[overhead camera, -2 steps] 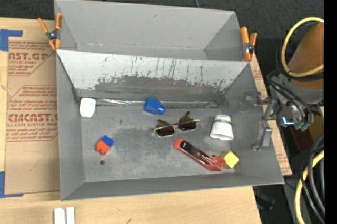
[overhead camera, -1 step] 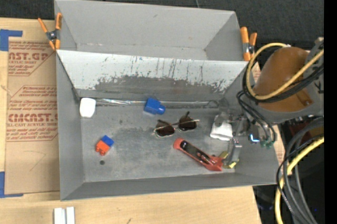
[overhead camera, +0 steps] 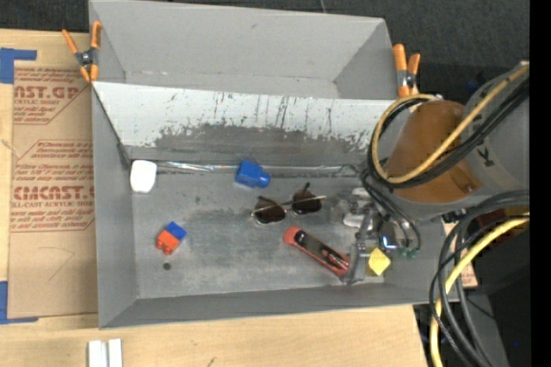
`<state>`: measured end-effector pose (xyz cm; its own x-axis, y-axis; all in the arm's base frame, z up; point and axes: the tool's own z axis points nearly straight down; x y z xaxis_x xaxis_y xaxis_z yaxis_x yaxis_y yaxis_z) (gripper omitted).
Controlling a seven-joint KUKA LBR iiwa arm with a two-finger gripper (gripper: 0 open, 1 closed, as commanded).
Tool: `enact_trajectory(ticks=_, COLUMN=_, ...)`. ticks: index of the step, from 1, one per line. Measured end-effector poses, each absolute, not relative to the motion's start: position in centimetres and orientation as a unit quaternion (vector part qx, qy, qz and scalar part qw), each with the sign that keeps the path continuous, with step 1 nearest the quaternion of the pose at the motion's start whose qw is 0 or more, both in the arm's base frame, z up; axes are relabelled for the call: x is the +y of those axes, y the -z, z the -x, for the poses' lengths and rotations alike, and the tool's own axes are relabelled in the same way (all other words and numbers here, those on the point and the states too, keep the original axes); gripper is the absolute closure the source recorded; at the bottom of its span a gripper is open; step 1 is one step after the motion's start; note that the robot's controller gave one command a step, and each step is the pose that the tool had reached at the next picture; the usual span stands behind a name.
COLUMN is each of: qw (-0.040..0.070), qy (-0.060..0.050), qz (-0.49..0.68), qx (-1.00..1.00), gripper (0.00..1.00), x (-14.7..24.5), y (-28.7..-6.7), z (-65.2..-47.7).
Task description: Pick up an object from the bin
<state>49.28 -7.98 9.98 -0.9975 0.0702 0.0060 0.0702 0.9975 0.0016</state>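
Grey metal bin (overhead camera: pixel 112 210) sat on pale wood top, black surface behind. Bin floor scuffed; back wall streaked dark. Gripper (overhead camera: pixel 366 251) hung low in near right corner, over yellow block (overhead camera: pixel 379 263) and end of red-and-black stick (overhead camera: pixel 314 248); whether pincer was apart or together, could not tell. Sunglasses (overhead camera: pixel 288 208) near, to left. Blue cap (overhead camera: pixel 251 175), white cylinder (overhead camera: pixel 143 176), orange-and-blue piece (overhead camera: pixel 170 238) well apart, farther left.

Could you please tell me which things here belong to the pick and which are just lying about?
In play: gripper; red-and-black pen and yellow block right beside it, lower right of bin.
Lying about: sunglasses, blue cap, white cylinder, orange-and-blue block.
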Motion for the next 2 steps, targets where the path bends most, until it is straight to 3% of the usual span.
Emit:
enact_trajectory(ticks=1, qw=0.000, qy=0.001, qz=0.119, qx=-0.993, gripper=0.00, x=-7.9, y=-13.7, z=-48.2)
enact_trajectory(ticks=2, qw=0.000, qy=0.000, qz=0.097, qx=-0.995, gripper=0.00, x=-7.2, y=-8.6, z=-48.3)
